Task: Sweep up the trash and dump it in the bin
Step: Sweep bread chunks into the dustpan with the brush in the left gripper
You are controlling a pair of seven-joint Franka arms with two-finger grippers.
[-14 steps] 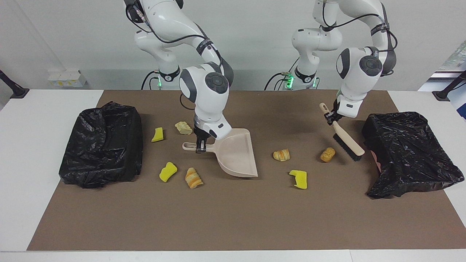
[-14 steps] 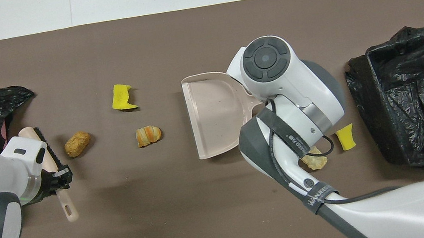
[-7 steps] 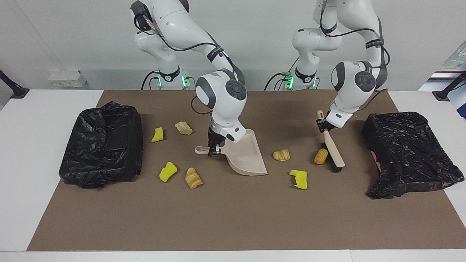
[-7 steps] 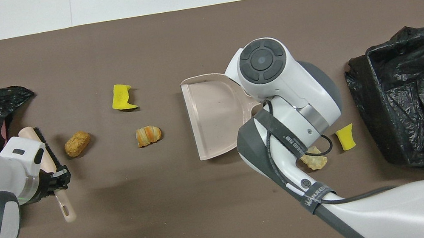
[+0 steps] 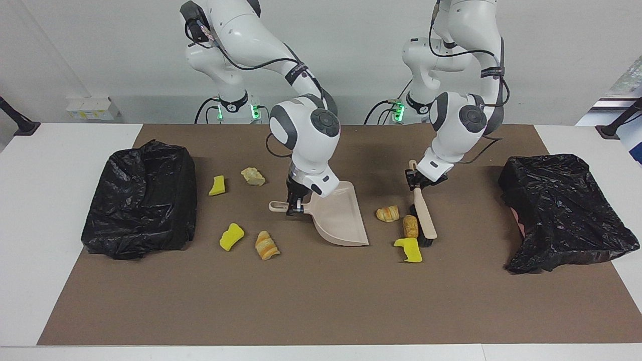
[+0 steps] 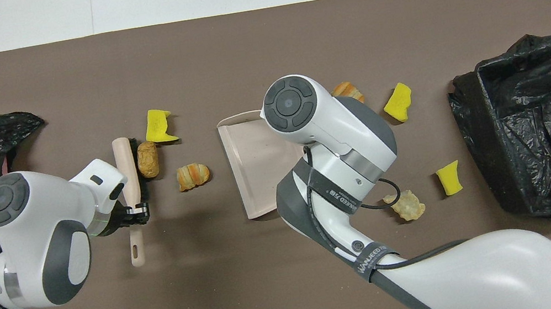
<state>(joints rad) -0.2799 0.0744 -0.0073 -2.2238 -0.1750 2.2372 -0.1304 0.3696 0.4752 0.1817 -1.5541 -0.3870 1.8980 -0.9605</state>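
Three pieces now bunched between brush (image 5: 424, 220) and dustpan (image 5: 340, 216): my left gripper (image 5: 414, 179), fingers clamped on the brush handle, has dragged the tan lump (image 5: 410, 226) against the yellow sponge chunk (image 5: 409, 249), near the croissant (image 5: 388, 213). Right gripper (image 5: 295, 204) grips the dustpan handle, mouth facing them; four pieces lie toward the right arm's end of the worktop (image 5: 321, 301), so sweeping has barely started.

The dustpan (image 5: 338, 218) sits mid-table on the mat (image 5: 321, 301), its handle in the right gripper (image 5: 295, 208) and its mouth toward the left arm's end. Between that mouth and the brush (image 5: 423, 220) — held by the left gripper (image 5: 415, 181) — lie three pieces of trash: a roll (image 5: 387, 213) nearest the dustpan, a lump (image 5: 410, 226) touching the brush, and a sponge chunk (image 5: 410, 249) just beside the lump, farther from the robots. Four more pieces (image 5: 231, 236) lie between the dustpan and the bin (image 5: 143, 198) at the right arm's end. A second bag-lined bin (image 5: 564, 210) stands at the left arm's end — well apart from the brush.
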